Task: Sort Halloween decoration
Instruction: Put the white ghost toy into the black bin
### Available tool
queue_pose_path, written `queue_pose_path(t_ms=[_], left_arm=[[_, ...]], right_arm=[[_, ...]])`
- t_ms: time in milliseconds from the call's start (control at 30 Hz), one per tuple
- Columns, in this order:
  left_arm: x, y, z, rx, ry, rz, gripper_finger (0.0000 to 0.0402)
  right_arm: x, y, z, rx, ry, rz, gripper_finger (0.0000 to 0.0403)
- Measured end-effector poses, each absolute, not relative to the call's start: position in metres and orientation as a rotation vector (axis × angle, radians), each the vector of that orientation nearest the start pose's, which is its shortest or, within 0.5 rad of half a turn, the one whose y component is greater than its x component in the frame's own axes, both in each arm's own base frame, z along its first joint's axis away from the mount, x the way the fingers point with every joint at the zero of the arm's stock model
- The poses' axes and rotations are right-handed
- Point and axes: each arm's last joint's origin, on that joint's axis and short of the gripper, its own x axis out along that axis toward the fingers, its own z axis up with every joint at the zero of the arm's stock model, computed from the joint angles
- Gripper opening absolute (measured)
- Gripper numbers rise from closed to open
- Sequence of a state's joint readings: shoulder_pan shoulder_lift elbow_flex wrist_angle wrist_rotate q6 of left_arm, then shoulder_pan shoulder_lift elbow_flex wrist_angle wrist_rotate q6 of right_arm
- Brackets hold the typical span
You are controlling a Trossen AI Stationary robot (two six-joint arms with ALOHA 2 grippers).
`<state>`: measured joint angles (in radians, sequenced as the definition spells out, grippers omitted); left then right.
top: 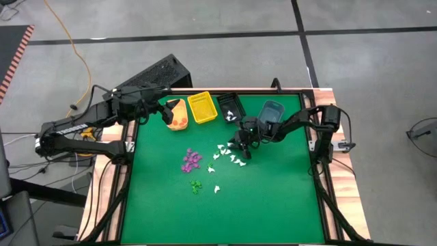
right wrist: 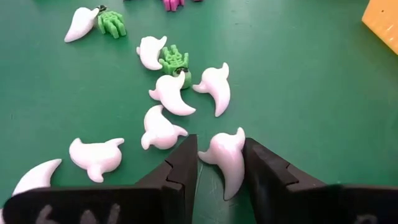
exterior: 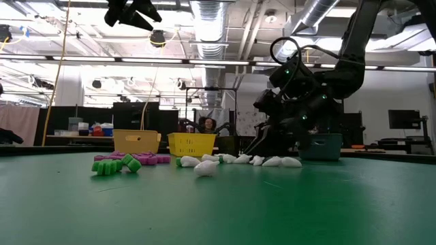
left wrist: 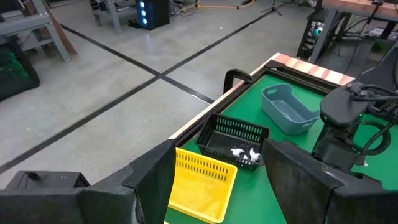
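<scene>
White ghost-shaped trinkets [top: 225,156] lie scattered mid-table, and show close up as ghosts [right wrist: 163,129] in the right wrist view. A purple cluster [top: 192,158] and a few green ones [top: 196,185] lie to their left. My right gripper [right wrist: 221,163] is down at the table among the ghosts [exterior: 272,160], open around one of them. My left gripper [top: 167,113] hangs open and empty above the orange bin [top: 180,117], high off the table [exterior: 133,13]. My right gripper has one white ghost trinket [right wrist: 225,155] between its two fingers, across the wide head end. The ghost fills the gap from one finger [right wrist: 184,163] to the other. The fingers come slanting down from the table's right. The ghost looks to lie on the green mat.
Four small bins stand in a row along the far edge: orange, yellow [top: 203,108], black [top: 230,107] with some white ghosts inside [left wrist: 244,153], and blue-grey [top: 271,113]. A raised black rim [top: 326,171] frames the green mat. The nearest part of the mat holds nothing.
</scene>
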<state>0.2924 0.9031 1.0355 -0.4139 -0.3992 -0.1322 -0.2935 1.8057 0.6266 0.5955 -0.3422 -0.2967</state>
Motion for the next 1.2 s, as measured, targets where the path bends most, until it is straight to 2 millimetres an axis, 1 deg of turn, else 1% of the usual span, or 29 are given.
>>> queue_pose_path(t_ms=[133, 467, 867, 1033, 1200], left_arm=[[0.171, 0.063, 0.376, -0.114, 0.240, 0.705, 0.0232], [0.171, 0.063, 0.376, -0.114, 0.240, 0.705, 0.0232], [0.171, 0.063, 0.376, -0.114, 0.240, 0.705, 0.0232], [0.171, 0.063, 0.376, -0.114, 0.239, 0.705, 0.0232], [0.171, 0.063, 0.377, -0.114, 0.233, 0.705, 0.0232]], right_arm=[[0.299, -0.081, 0.104, -0.099, 0.552, 0.120, 0.0117], [0.296, -0.081, 0.100, -0.056, 0.603, 0.094, 0.0067], [0.296, -0.081, 0.103, 0.043, 0.597, 0.049, 0.0063], [0.293, -0.081, 0.118, 0.066, 0.569, 0.011, 0.0063], [0.289, -0.085, 0.147, 0.030, 0.491, -0.070, 0.0063]])
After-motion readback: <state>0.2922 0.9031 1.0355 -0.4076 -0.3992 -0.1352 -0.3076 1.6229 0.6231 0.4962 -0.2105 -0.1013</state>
